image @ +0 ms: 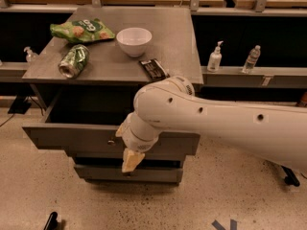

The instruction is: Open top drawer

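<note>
The top drawer (pixel 67 138) is a wide grey drawer under the grey tabletop (pixel 110 63). It stands pulled well out, with its dark inside showing behind the flat front. Its small round knob (pixel 111 142) shows at the middle of the front. My gripper (pixel 125 150), cream-tipped at the end of the white arm (pixel 201 119), is at the drawer front right beside the knob, on its right. The arm reaches in from the right and hides the right half of the drawer front.
On the tabletop lie a green chip bag (pixel 81 31), a green can on its side (pixel 73 60), a white bowl (pixel 134 40) and a dark snack bar (pixel 153 69). Lower grey drawers (pixel 144 175) sit closed below. A soap bottle (pixel 215 56) and a water bottle (pixel 251 59) stand on a shelf at right.
</note>
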`<action>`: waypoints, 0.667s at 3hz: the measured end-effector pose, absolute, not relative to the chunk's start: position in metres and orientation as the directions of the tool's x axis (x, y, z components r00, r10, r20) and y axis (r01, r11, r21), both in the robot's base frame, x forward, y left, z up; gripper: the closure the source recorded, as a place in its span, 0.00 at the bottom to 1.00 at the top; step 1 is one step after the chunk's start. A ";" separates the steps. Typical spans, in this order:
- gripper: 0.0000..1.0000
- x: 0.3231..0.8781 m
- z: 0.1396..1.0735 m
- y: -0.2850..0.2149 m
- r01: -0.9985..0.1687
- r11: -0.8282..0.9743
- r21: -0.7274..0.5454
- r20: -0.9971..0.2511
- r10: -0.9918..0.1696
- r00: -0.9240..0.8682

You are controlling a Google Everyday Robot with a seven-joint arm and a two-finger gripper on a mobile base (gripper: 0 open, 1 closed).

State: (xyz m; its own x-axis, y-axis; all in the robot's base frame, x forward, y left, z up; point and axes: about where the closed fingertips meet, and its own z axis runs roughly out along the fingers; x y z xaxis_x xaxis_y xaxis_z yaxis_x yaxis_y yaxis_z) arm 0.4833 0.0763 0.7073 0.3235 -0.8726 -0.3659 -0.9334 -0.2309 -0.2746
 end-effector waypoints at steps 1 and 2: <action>0.32 0.463 0.721 0.073 -0.931 -0.225 -0.288 -0.362 -0.874 0.324; 0.26 0.469 0.736 0.067 -0.921 -0.199 -0.336 -0.327 -0.892 0.312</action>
State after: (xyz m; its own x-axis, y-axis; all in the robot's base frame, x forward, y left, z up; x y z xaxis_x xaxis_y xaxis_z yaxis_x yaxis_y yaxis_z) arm 0.4686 0.0669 0.7362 0.3117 -0.8920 -0.3275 -0.9208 -0.1986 -0.3356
